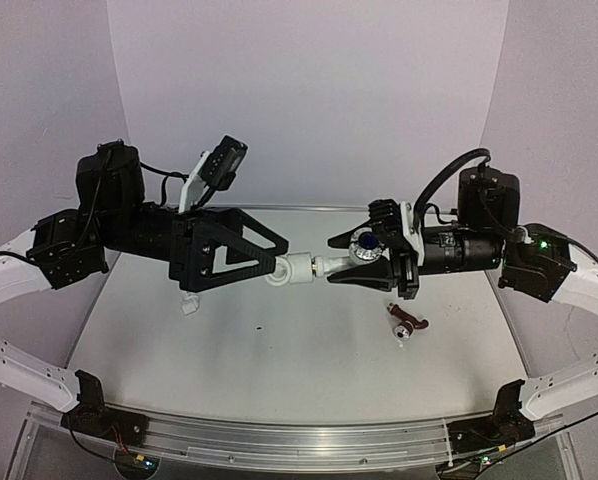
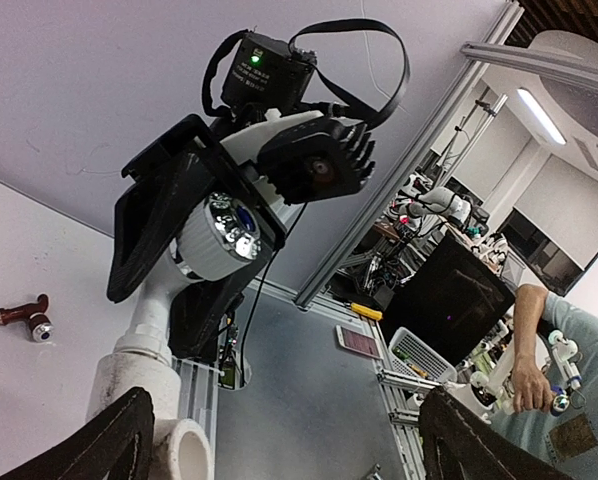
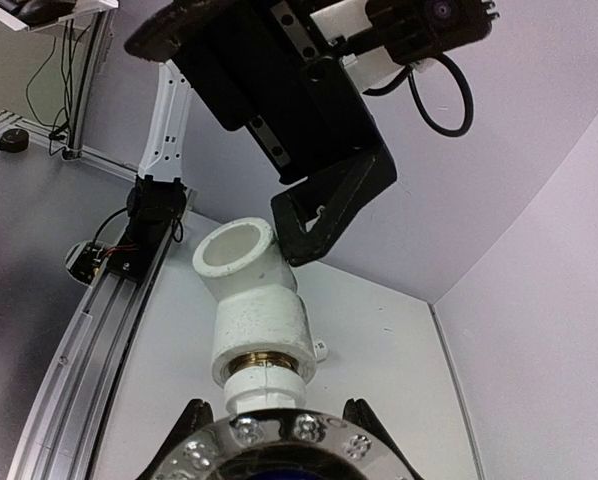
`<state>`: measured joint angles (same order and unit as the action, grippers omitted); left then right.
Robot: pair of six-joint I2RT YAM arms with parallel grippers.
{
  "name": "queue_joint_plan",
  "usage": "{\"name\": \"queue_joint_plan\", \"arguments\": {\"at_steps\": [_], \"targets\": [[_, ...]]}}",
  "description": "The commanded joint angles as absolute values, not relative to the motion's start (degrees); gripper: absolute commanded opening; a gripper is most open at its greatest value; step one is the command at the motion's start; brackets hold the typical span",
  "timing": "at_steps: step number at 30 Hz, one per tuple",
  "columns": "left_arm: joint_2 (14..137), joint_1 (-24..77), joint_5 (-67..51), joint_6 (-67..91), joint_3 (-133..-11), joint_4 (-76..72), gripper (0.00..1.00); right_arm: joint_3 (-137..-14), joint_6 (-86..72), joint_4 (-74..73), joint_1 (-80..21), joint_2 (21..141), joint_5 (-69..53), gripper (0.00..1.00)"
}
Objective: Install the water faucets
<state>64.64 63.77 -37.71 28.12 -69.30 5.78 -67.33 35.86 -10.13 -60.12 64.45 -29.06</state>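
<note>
A water faucet [image 1: 362,245] hangs above the table, its silvery blue-centred knob [image 2: 224,232] between the fingers of my right gripper [image 1: 331,262], which is shut on it. Its brass thread sits in a white elbow fitting [image 1: 295,268], seen close in the right wrist view [image 3: 251,300]. My left gripper [image 1: 277,265] is at the elbow's other end, jaws wide open; in the left wrist view the elbow fitting [image 2: 149,400] lies against the inside of the left finger [image 2: 89,445], far from the other.
A small brownish tap with a silvery knob [image 1: 407,325] lies on the table right of centre. A small white part [image 1: 189,305] lies under the left arm. An aluminium rail [image 1: 299,440] runs along the table's near edge.
</note>
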Motion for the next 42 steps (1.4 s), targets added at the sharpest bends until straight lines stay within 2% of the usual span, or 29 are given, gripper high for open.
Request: {"name": "queue_joint_plan", "arguments": {"at_steps": [1,16,28,42], "targets": [[63.72,64.03,-40.62,28.61,-69.62,3.24,0.90,-69.13,34.17,-6.57,-60.07,64.65,-27.38,0.00],[64.26,64.52,-38.37,28.54,-69.09,7.08,0.89,-71.46,33.35,-5.73,-59.85,65.65,-25.41,0.00],[61.77,64.60,-35.21,25.51,-72.91,11.99,0.93,-67.33,42.07,-7.07,-59.80,64.00,-26.19,0.00],[66.56,64.59,-34.81,24.44,-74.17,15.18,0.93,-69.43,41.71,-7.12,-59.91,65.13,-27.15,0.00]]}}
